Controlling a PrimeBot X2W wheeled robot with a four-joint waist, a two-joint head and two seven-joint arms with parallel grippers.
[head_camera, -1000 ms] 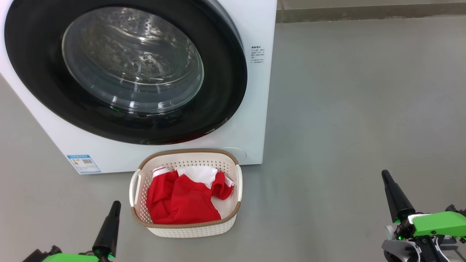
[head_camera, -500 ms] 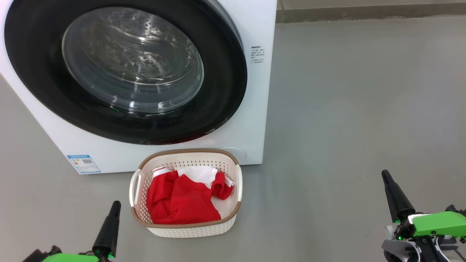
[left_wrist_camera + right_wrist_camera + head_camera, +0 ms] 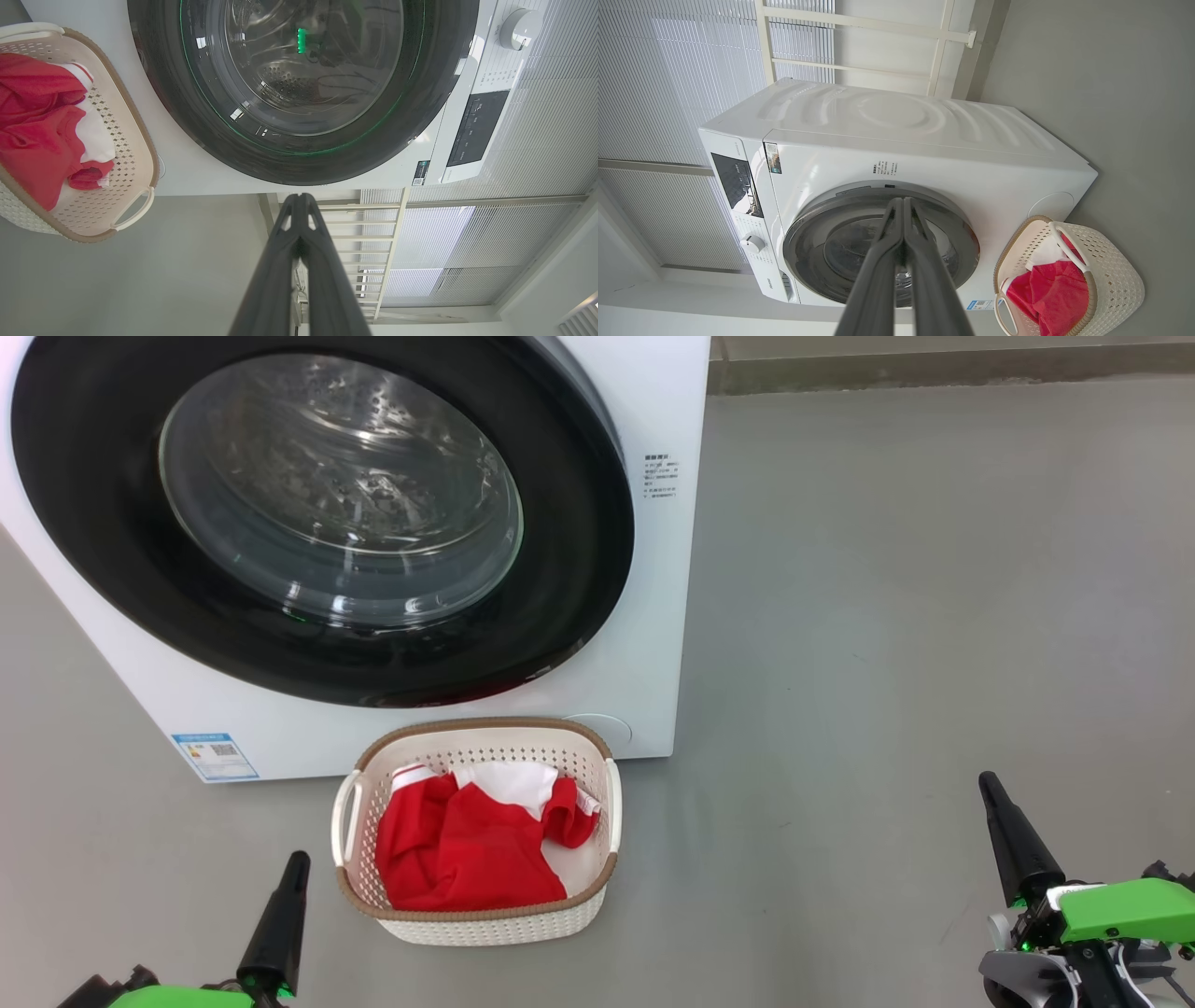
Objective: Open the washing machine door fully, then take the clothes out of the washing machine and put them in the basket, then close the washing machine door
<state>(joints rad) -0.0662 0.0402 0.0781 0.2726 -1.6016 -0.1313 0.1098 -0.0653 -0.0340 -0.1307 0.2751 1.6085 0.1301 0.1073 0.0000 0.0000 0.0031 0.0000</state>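
Basket (image 3: 485,930) – clothes (image 3: 467,859) inside | door (image 3: 93,523) closed | left end effector (image 3: 299,859), right end effector (image 3: 986,782) – pinched closed, empty

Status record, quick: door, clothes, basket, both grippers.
door: washing machine door shut flush on the washing machine
laundry: clothes, red and white, lying inside the basket
basket spot: on the floor, just in front of the machine, below the door
left arm: left gripper shut, empty, apart from the basket
right arm: right gripper shut, empty, over bare floor
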